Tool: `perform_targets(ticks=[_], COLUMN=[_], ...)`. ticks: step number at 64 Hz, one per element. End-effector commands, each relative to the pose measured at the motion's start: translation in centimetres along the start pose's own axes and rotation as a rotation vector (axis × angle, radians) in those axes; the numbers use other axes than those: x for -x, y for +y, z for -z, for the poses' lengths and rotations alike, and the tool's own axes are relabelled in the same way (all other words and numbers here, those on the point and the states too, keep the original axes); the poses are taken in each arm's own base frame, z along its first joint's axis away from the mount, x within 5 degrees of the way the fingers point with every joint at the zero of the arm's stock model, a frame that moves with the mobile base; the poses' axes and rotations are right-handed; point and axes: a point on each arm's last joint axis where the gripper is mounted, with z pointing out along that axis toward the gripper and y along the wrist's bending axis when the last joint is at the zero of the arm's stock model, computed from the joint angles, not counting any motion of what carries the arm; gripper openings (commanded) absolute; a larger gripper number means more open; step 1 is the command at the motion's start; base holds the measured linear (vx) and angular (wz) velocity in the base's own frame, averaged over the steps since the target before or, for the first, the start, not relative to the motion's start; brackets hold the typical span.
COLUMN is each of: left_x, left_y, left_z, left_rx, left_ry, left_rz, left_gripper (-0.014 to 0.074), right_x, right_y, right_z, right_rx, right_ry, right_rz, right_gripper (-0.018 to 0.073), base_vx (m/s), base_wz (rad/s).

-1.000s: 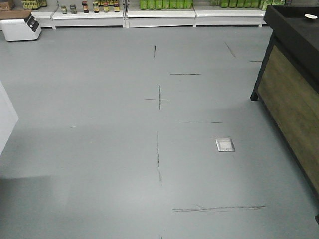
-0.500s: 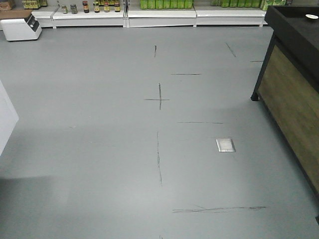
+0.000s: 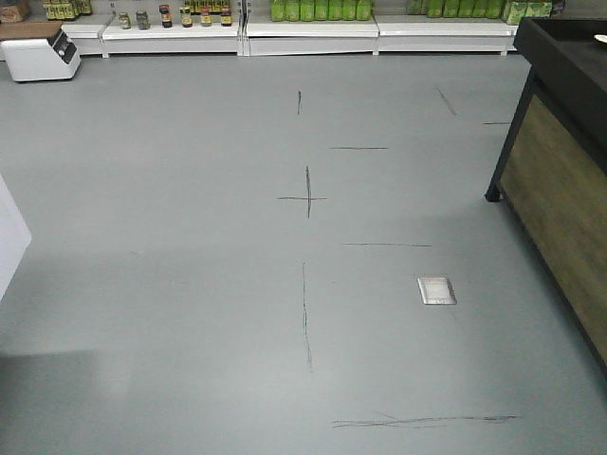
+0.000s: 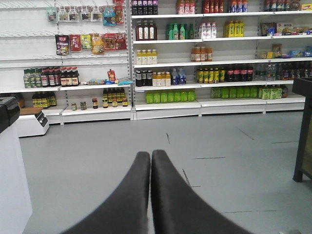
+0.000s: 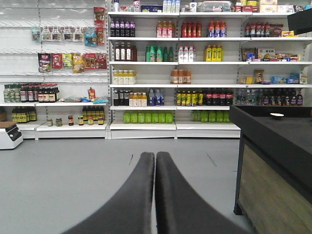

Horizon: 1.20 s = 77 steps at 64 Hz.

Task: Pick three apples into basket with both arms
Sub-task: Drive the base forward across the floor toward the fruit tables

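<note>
front view: a grey floor (image 3: 171,246) is shown, marked with thin dark scuff lines, among them a cross (image 3: 307,198). a small square metal floor plate (image 3: 436,290) is set right of the centre. a dark counter (image 3: 560,190) with a wood-panelled side is seen at the right edge. low white shelves (image 3: 313,28) run along the far wall, loaded with green bottles (image 3: 321,9) and small jars (image 3: 180,16). a white machine (image 3: 38,52) is parked at the far left, beside the shelves. no arm is caught in this view.

left wrist view: the left gripper (image 4: 150,155) is seen from behind, its two black fingers (image 4: 131,195) pressed together with nothing between them, held above the floor and pointed at the stocked shelves. hanging snack packets (image 4: 87,41) are seen upper left, and a white cabinet (image 4: 12,185) at the left edge.

right wrist view: the right gripper (image 5: 155,156) is likewise closed, fingers touching tip to tip, nothing clamped. the dark counter is just to its right, with a small white dish (image 5: 277,115) on top.

where the apples and the basket are cannot be told from any of the views.
</note>
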Motion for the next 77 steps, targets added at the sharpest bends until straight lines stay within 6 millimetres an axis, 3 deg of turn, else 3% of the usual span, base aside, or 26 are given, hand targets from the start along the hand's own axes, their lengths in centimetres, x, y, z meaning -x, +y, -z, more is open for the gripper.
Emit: perform_targets(ticks=[1, 77], left_x=[0.01, 0.01], left_y=[-0.04, -0.04], left_z=[0.07, 0.07], left_rx=[-0.006, -0.006], left_ry=[-0.064, -0.064], left_rz=[0.015, 0.015], left_gripper=[-0.0006, -0.0006], right_x=[0.23, 0.23], right_y=[-0.01, -0.01], right_z=[0.10, 0.10], right_rx=[-0.001, -0.001], right_ry=[-0.068, -0.068], right_rz=[0.010, 0.010], right_gripper=[-0.0009, -0.0009], base_vx=[0.19, 0.22], base_wz=[0.01, -0.01])
